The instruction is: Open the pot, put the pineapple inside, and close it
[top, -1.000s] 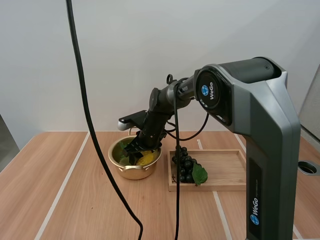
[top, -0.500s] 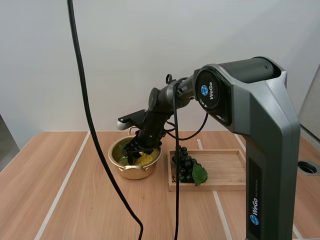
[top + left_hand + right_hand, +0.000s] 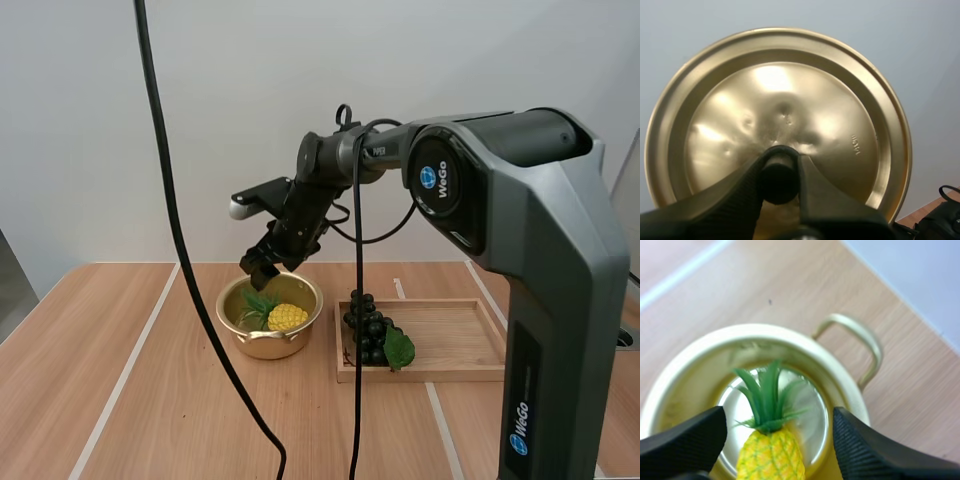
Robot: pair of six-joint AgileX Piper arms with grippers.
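Golden pot [image 3: 268, 345] stands open on the worktop [image 3: 150, 400] left of the wooden tray [image 3: 460, 335], pineapple [image 3: 285, 317] lying inside, right end effector [image 3: 262, 268] hanging just above with fingers [image 3: 870, 450] spread and empty, left end effector [image 3: 779, 172] clamped on the knob [image 3: 777, 177] of the lid [image 3: 777, 100]; only closing seems left.

High view overlooks the pot [image 3: 265, 343] from afar; right wrist from close above.
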